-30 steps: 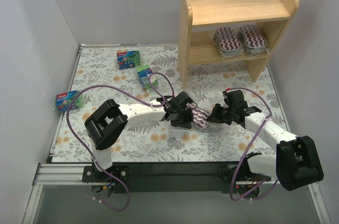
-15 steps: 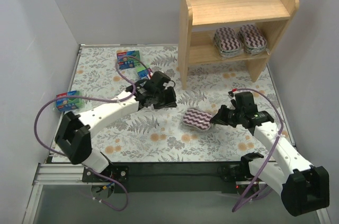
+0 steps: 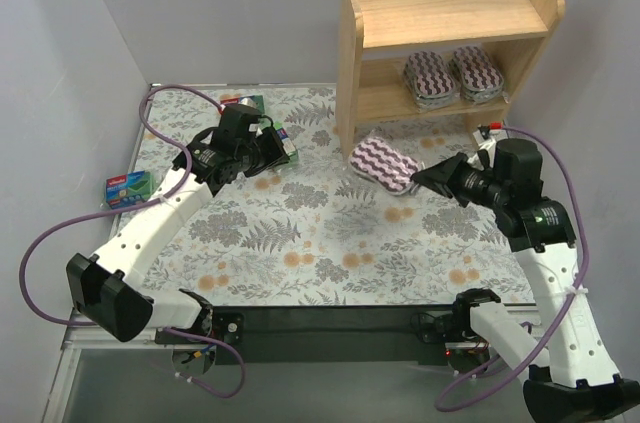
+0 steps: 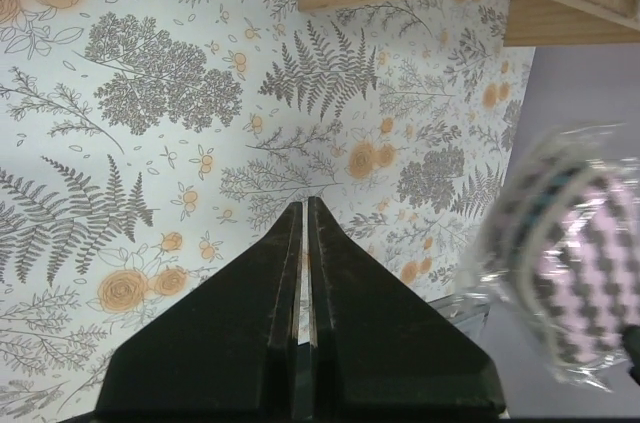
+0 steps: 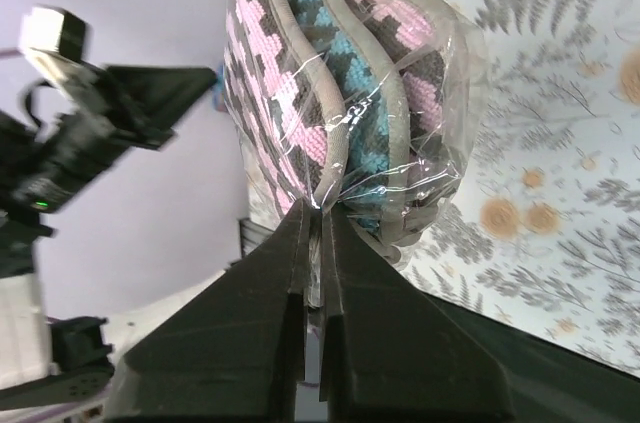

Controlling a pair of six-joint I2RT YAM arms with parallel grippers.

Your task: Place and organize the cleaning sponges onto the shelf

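Right wrist view: the striped pad (image 5: 340,93) stands directly ahead of the right tool (image 5: 314,218). The near edge of its clear plastic wrap (image 5: 430,168) is pinched between the jaws, which are closed to a thin slit on that wrap. The pad is edge-on to the tool, and the flowered bench (image 5: 560,143) lies beyond it. Seen from the top external view, the same pad juts from the tool's tips toward the shelf (image 3: 350,73), tilted, near the foot of the shelf's side panel; whether it touches the bench there I cannot tell. In the left wrist view the left tool (image 4: 305,211) has its jaws pressed flat together with nothing between them. It hangs over bare bench, with the wrapped pad a blurred shape off to its right and the shelf's wood ahead of it at the top of the view. From above, the two tools are well apart, and the pad lies between them, close to the right one. One mostly blue pack (image 3: 128,186) lies well behind the left tool at the bench's left edge, and a green pack (image 3: 255,103) peeks out just beside the left wrist, partly covered by it. Farthest out, the shelf's lower tier holds two striped pads (image 3: 432,78) lying side by side and touching.
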